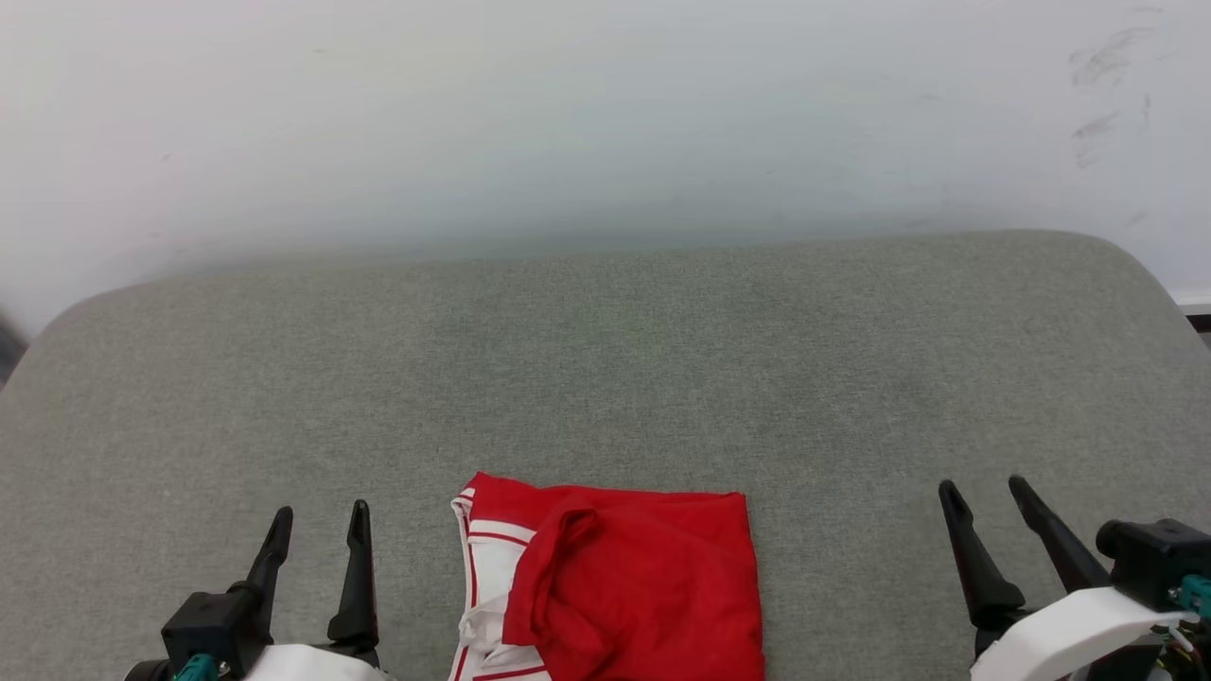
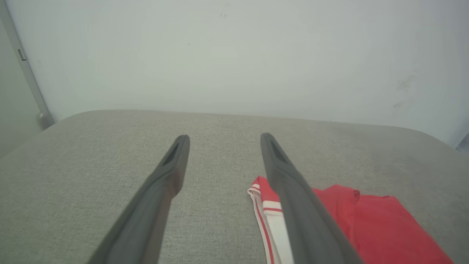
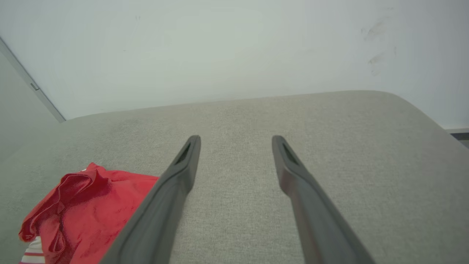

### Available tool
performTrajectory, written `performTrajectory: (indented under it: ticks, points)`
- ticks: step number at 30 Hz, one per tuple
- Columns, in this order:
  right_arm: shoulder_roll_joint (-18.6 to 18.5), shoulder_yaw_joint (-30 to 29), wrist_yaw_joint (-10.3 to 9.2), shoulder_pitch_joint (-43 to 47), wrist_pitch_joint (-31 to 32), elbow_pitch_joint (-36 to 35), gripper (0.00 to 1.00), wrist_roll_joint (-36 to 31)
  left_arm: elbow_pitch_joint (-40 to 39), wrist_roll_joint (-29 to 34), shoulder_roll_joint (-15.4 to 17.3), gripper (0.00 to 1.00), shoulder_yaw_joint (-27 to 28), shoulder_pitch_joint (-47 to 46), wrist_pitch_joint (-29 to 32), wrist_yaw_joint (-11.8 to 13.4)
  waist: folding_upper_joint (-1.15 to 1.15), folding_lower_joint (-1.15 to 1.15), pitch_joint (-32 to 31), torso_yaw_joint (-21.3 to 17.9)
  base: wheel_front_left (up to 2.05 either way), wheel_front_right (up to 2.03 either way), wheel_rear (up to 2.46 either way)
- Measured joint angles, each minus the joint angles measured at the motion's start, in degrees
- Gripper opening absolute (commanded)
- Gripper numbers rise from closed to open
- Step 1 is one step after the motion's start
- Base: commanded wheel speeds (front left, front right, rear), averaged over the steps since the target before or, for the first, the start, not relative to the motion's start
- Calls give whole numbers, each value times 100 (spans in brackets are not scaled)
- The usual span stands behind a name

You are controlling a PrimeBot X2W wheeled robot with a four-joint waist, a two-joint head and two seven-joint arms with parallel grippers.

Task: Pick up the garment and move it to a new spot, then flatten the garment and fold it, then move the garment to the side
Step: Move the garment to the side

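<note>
1. Since the garment [image 1: 643,577] lies as a compact, roughly squared bundle at the near edge of the bench [image 1: 605,359], cut off by the bottom of the head view, the folding is judged not yet begun. The pick-up and move to a new spot is taken as the step in hand.
2. Its red outer face is turned up. A loose red flap is doubled over toward the left, and a white panel with red stripes [image 1: 492,558] is exposed along the left edge.
3. The left tool [image 1: 321,509] is seen near the bundle's left edge, its 2 fingers spread with nothing held, and the cloth is not touched.
4. The right tool [image 1: 982,484] is set farther from the bundle on the other side, likewise spread and empty.
5. For the next move, a pinch through all layers at an edge is judged necessary, probably by the right tool alone. That way the soft bundle can be shifted without falling open.
6. No letters, numbers, brand or label can be read on the faces shown.
7. Farther off, a pale wall [image 1: 605,113] is seen behind the bench. A few dark scuffs [image 1: 1102,66] are marked on it at upper right, and these are not writing.
</note>
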Motion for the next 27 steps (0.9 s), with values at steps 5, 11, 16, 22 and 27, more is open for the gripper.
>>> performTrajectory:
  ticks: [5,11,16,22,27]
  points:
    - [-63,-390,0,13,869,406,100,665,-49,-12,-20,100,29,-45,-1,34,0,0,28,55,0,0,0]
    - [-414,-753,0,-282,2493,1358,100,1666,-153,51,-86,100,48,-207,-7,27,0,0,128,275,0,0,0]
    - [-334,-832,0,-592,3778,1985,100,2376,-248,129,-151,100,13,-329,-8,-8,0,0,260,561,0,0,0]
    - [100,-744,0,-1161,4534,2412,100,3301,-354,243,-221,100,-74,-533,-8,-60,0,0,554,897,0,0,0]
    - [231,-546,1,-1613,4537,2892,100,3624,-415,287,-274,100,-69,-732,-9,-112,0,1,838,1130,0,0,0]
